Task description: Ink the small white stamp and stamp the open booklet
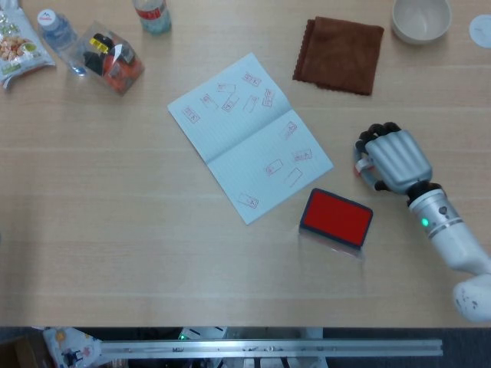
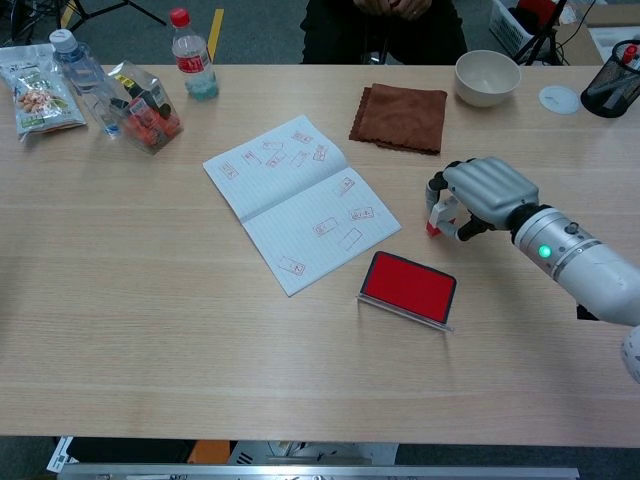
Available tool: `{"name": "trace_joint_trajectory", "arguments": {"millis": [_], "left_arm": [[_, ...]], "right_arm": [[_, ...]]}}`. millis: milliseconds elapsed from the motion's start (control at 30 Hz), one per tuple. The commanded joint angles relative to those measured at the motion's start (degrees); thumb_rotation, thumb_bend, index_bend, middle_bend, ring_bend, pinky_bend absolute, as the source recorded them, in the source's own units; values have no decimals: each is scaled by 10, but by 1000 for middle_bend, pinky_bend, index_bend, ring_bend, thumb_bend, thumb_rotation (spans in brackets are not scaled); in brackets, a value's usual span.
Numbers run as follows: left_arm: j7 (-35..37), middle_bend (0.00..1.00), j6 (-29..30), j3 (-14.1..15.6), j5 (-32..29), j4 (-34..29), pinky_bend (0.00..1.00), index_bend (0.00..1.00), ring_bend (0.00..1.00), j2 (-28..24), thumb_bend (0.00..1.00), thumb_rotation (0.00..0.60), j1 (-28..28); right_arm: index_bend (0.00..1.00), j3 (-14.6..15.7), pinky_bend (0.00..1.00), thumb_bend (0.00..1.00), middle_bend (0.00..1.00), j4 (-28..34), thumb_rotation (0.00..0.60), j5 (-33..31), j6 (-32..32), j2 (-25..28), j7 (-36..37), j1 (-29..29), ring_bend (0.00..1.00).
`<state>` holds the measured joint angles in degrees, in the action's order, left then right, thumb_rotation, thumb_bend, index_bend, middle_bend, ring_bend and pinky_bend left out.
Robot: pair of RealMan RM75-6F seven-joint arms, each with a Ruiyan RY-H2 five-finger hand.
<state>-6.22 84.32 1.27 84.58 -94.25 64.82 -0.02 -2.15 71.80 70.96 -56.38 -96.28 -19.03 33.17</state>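
The open booklet (image 1: 247, 136) (image 2: 297, 203) lies mid-table, its lined pages marked with several red stamp prints. The red ink pad (image 1: 336, 217) (image 2: 408, 286) sits open just beyond its lower right corner. My right hand (image 1: 393, 159) (image 2: 484, 192) is to the right of the booklet, farther back than the pad, low over the table. Its fingers curl around the small white stamp (image 2: 434, 215), whose red base points down. The stamp is mostly hidden in the head view. My left hand is in neither view.
A brown cloth (image 1: 339, 54) (image 2: 399, 117) and a white bowl (image 1: 420, 18) (image 2: 487, 76) lie at the back right. Bottles (image 2: 190, 54), a clear box (image 2: 146, 107) and a snack bag (image 2: 39, 102) crowd the back left. A black pen cup (image 2: 612, 90) stands far right.
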Motion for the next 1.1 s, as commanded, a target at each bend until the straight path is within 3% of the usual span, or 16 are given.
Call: {"name": "trace_joint_trajectory", "arguments": {"millis": [33,267,533,767,967,1100], "left_arm": [[0,77,0,0,-1,1,36,144,114,0,290,600,0],[4,77,0,0,-1,3,36,144,114,0,290,600,1],[5,77,-1,0,-2,5,36,144,114,0,290,600,1],[5,76,-2,0,-4,5,36,144,114,0,289,600,1],[7,76,0,-1,-2,4,36,144,114,-2,289,600,1],[7,76,-1,-2,-3,3,36,144,114,-2,290,600,0]], "right_arm": [[664,-2,251,356,402,-11,600,3,3,-7,6,-1,244],[622,-5,251,355,392,-33,600,12,6,-22,24,-3,241],[479,-8,248,346,358,-33,600,17,8,-20,26,-7,221],[431,-10,236,338,346,-25,600,19,8,-15,23,-9,210],[392,-14,231,336,335,2,600,25,-6,6,21,-14,202],[383,-19,230,335,333,54,600,33,-30,46,17,-23,200]]}}
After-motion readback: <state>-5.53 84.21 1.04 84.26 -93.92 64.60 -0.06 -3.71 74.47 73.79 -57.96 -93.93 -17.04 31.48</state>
